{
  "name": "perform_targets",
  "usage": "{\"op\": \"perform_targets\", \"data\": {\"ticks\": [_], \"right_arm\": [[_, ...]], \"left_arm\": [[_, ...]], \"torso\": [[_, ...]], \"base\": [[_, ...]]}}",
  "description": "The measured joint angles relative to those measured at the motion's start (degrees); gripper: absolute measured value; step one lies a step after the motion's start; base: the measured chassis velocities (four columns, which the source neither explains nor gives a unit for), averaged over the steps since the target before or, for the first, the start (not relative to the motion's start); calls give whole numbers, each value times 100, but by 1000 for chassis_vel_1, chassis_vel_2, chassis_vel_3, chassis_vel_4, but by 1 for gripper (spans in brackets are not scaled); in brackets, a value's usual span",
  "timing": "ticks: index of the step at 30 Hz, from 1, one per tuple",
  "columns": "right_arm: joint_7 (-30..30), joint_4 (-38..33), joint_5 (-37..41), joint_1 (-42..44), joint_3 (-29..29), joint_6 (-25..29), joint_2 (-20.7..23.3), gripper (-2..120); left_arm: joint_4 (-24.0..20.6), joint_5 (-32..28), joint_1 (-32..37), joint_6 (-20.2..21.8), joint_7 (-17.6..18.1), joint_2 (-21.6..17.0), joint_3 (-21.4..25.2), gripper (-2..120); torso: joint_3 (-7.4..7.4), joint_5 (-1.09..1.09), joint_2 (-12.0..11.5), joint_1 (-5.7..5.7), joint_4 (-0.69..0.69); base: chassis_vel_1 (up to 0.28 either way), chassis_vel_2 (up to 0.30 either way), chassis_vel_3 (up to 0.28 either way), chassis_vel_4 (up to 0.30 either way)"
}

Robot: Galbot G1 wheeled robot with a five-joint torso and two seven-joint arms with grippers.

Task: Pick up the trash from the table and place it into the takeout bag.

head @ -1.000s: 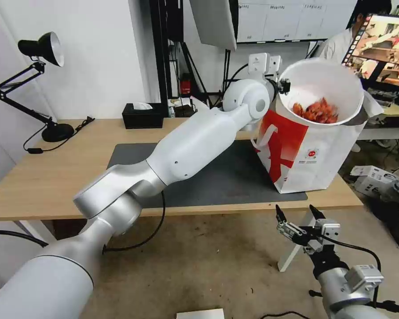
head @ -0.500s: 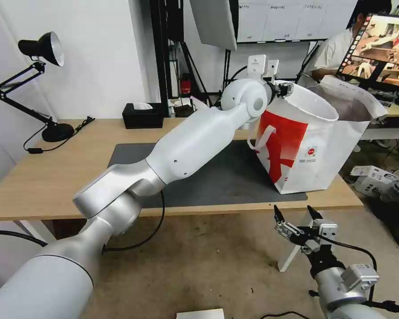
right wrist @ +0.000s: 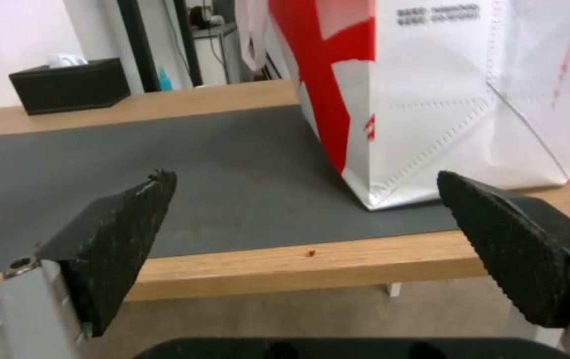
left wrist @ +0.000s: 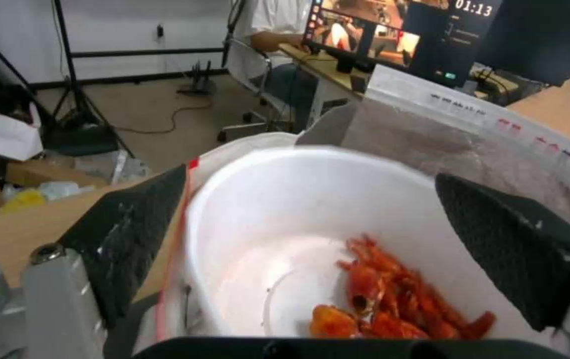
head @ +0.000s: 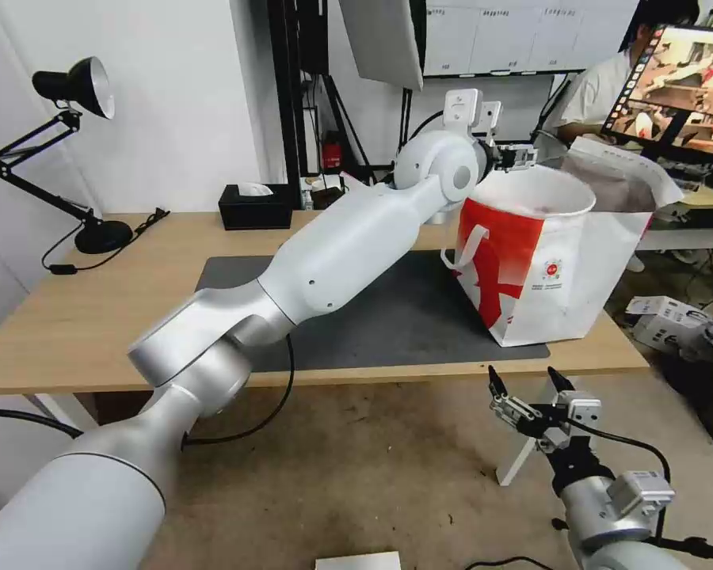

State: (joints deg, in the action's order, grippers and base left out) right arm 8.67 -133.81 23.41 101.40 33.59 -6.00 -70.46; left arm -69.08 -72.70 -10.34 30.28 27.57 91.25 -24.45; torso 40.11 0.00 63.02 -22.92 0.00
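Light-wood table (head: 95,317) bearing dark grey mat (head: 388,324), takeout bag (head: 562,277) on mat, black tissue box (head: 255,207), desk lamp (head: 71,150).

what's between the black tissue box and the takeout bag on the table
In the right wrist view, bare dark grey mat and light wood lie between the black tissue box and the takeout bag.
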Motion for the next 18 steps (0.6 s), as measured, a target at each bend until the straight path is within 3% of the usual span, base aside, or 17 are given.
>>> {"op": "perform_targets", "data": {"ticks": [6, 9, 10, 13, 14, 17, 18], "right_arm": [[0, 10, 5, -3, -2, 4, -21, 100], [1, 7, 12, -14, 12, 7, -20, 100], [1, 7, 12, -14, 12, 7, -20, 100], [0, 4, 28, -32, 39, 8, 8, 100], [0, 4, 28, -32, 39, 8, 8, 100], [3, 2, 38, -80, 42, 8, 48, 100], [3, 2, 38, -80, 42, 8, 48, 100]], "left_arm": [[-243, -96, 110, -116, 197, -88, 129, 100], [-945, -191, 423, -464, 355, -571, 238, 100], [-945, -191, 423, -464, 355, -571, 238, 100], [-1745, -98, 933, -832, 519, -1226, 441, 100], [-1745, -98, 933, -832, 519, -1226, 441, 100], [-2438, 161, 1519, -1142, 647, -1849, 664, 100], [-2438, 161, 1519, -1142, 647, -1849, 664, 100]], "torso": [[0, 0, 0, 0, -1], [0, 0, 0, 0, -2], [0, 0, 0, 0, -2], [0, -3, 0, 0, 3], [0, -3, 0, 0, 3], [0, -3, 0, 0, 0], [0, -3, 0, 0, 0]], "base": [[0, 0, 0, 0], [0, 0, 0, 0], [0, 0, 0, 0], [0, 0, 0, 0], [0, 0, 0, 0], [0, 0, 0, 0], [0, 0, 0, 0]]}}
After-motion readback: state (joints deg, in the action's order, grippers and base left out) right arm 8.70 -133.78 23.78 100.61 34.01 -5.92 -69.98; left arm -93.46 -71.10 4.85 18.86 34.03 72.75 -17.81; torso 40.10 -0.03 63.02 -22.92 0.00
